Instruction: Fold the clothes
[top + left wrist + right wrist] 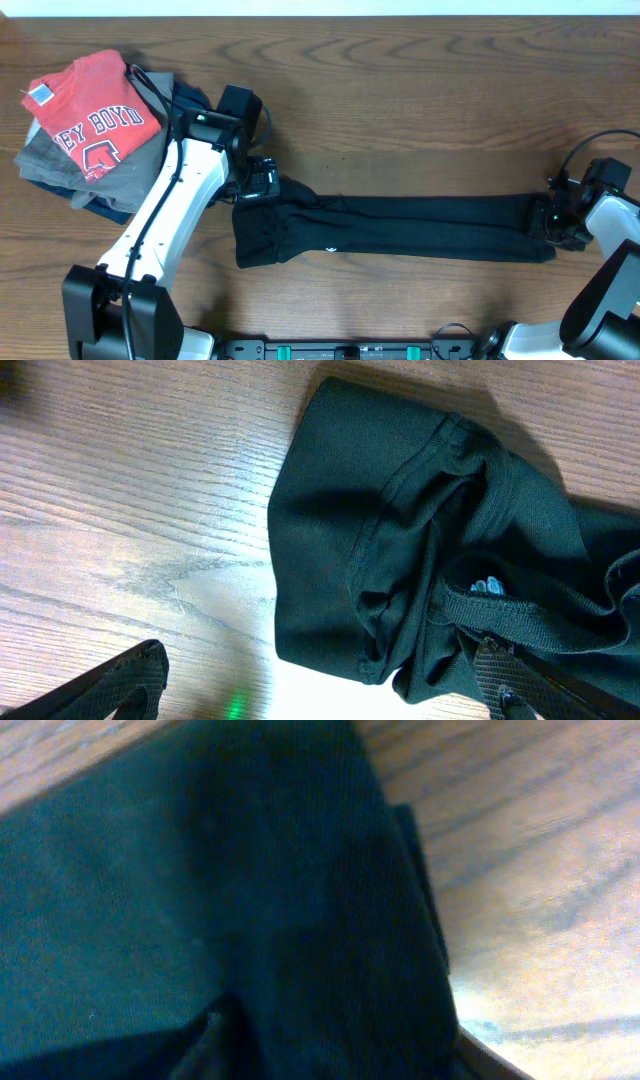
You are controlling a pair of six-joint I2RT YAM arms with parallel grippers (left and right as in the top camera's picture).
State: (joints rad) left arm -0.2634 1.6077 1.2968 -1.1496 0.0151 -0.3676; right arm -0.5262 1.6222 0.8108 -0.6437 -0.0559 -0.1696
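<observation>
The black T-shirt (400, 225) lies on the table, pulled into a long narrow band from left to right. Its bunched collar end, with the small white neck tag (490, 586), shows in the left wrist view (400, 540). My left gripper (258, 185) is open just above that left end; one finger (130, 680) is over bare wood and the other (510, 685) is at the fabric's edge. My right gripper (557, 215) is at the shirt's right end. Black fabric (220, 900) fills the right wrist view and hides the jaws.
A pile of garments sits at the back left: a red T-shirt with white lettering (95, 120) on top of grey and navy folded clothes (60, 165). The wooden table (420, 100) stretches behind and in front of the shirt.
</observation>
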